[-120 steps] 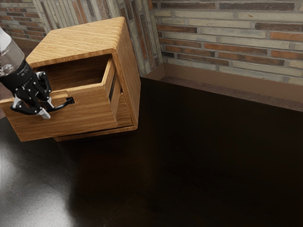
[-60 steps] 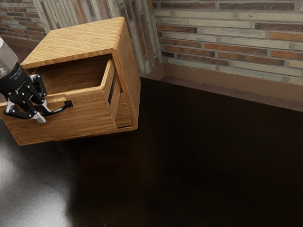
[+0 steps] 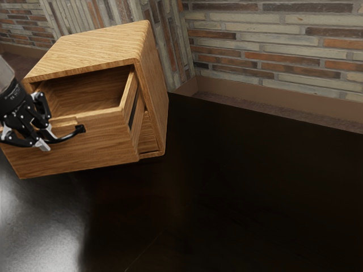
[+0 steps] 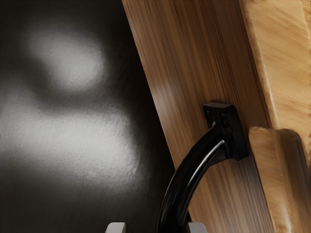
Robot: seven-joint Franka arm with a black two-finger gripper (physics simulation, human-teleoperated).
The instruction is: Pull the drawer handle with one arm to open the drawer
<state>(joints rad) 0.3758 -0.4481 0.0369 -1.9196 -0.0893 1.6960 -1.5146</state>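
A wooden cabinet (image 3: 102, 48) stands at the exterior view's upper left. Its top drawer (image 3: 91, 148) is pulled well out toward the exterior view's left, and its hollow inside (image 3: 85, 90) shows. A black curved handle (image 3: 67, 135) sits on the drawer front. My black gripper (image 3: 45, 137) is at the left edge, shut on that handle. In the wrist view the handle (image 4: 204, 165) arcs from its mount on the drawer front (image 4: 194, 73) down between my two fingertips (image 4: 115, 227).
The cabinet rests on a dark glossy table (image 3: 238, 204) that stretches to the exterior view's right and front. A brick wall (image 3: 272, 45) with a brown skirting ledge (image 3: 272, 96) runs behind it.
The drawer has slid further out of the cabinet toward the exterior view's left. My gripper moved the same way with the handle in its grip.
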